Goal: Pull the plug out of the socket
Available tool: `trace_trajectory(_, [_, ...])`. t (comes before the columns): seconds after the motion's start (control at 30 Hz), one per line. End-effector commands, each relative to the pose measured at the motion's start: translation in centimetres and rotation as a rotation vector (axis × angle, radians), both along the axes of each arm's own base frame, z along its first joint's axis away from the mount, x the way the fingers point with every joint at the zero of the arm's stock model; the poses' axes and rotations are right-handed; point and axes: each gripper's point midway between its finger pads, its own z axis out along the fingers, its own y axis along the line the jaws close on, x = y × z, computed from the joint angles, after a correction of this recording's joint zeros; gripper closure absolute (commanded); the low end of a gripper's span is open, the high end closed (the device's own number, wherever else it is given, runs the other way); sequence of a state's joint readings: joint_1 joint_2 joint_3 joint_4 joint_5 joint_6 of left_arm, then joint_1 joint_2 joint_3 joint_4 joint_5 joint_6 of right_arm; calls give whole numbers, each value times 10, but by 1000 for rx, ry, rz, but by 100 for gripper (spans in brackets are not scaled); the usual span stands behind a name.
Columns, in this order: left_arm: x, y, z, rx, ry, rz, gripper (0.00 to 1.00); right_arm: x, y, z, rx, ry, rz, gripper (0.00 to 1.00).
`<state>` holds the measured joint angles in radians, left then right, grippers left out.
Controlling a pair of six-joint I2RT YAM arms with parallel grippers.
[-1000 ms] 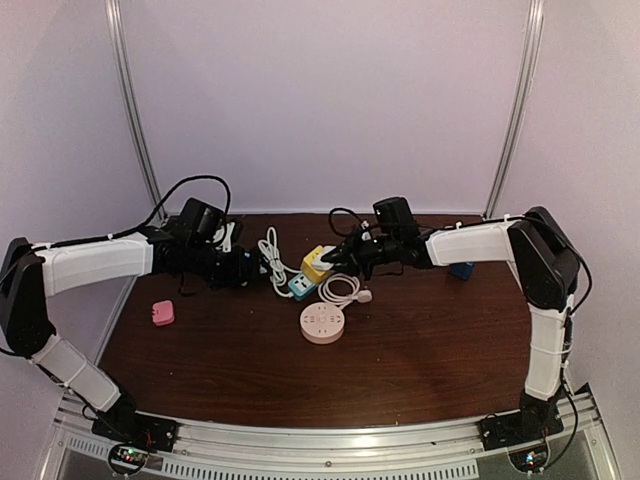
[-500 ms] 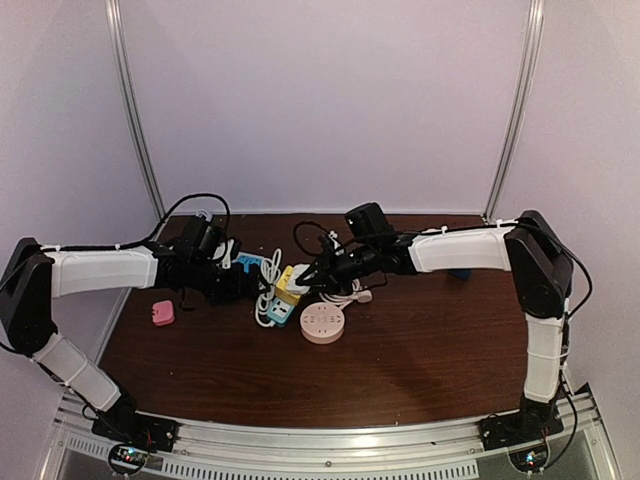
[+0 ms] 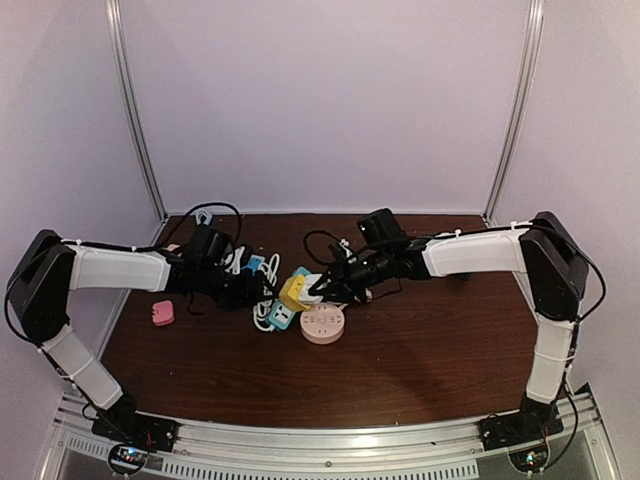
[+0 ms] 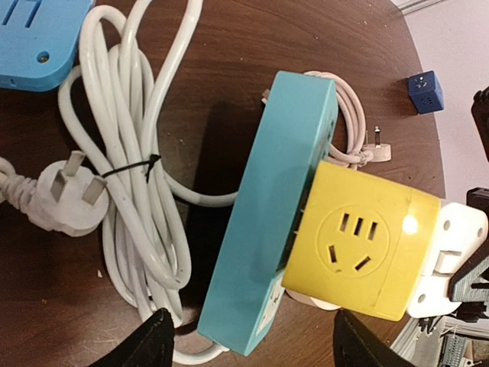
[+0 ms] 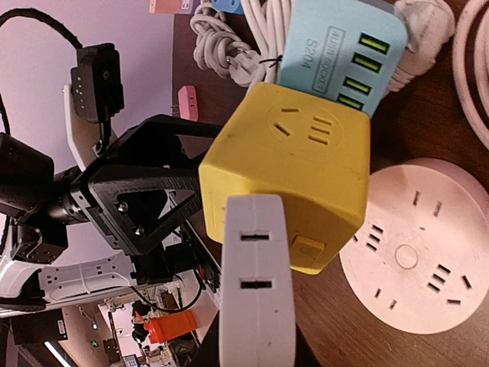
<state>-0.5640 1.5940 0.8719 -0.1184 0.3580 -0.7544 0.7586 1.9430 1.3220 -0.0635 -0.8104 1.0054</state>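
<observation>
the white plug (image 5: 256,283) sits pushed into one face of the yellow cube socket (image 5: 290,164), near the middle of the dark wooden surface (image 3: 420,350). the cube itself is plugged into the side of a teal power strip (image 4: 267,222). the right gripper (image 3: 318,287) reaches in from the right with its jaws pinching the white plug. two narrow slots show on the plug's outer face. the left gripper (image 4: 258,340) comes from the other side. its jaws are spread, one black tip on each side of the near end of the teal strip, and neither seems to touch it. the only writing i can read is "s204", printed on the strip's label beside a row of green-lit slots. a second line next to it is too blurred to make out. a small bright spot shows at one corner of the cube's socket face. just in front of the cube lies a pink round socket (image 3: 323,324) with several outlets on top. a white cable (image 4: 145,191), bundled with a thin black tie, lies coiled beside the strip. a small blue cube (image 4: 425,92) stands well apart, by the edge, and a small pink block (image 3: 162,313) lies off to the left.
</observation>
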Motion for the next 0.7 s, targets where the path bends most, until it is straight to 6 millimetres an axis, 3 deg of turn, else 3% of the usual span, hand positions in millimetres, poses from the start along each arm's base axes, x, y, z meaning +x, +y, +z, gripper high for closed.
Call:
trace_trajectory(0.0, [14, -20, 11, -65, -45, -40, 34, -24, -36, -43, -142, 183, -43, 98])
trace_trajectory(0.13, [21, -34, 3, -68, -42, -54, 49, -13, -41, -36, -147, 156, -76, 94])
trace_trajectory(0.33, [35, -42, -16, -34, -34, -16, 59, 6, -28, -30, -130, 113, -79, 93])
trace_trajectory(0.67, [24, -26, -63, 81, 75, 25, 74, 40, -11, -10, -121, -37, -98, 82])
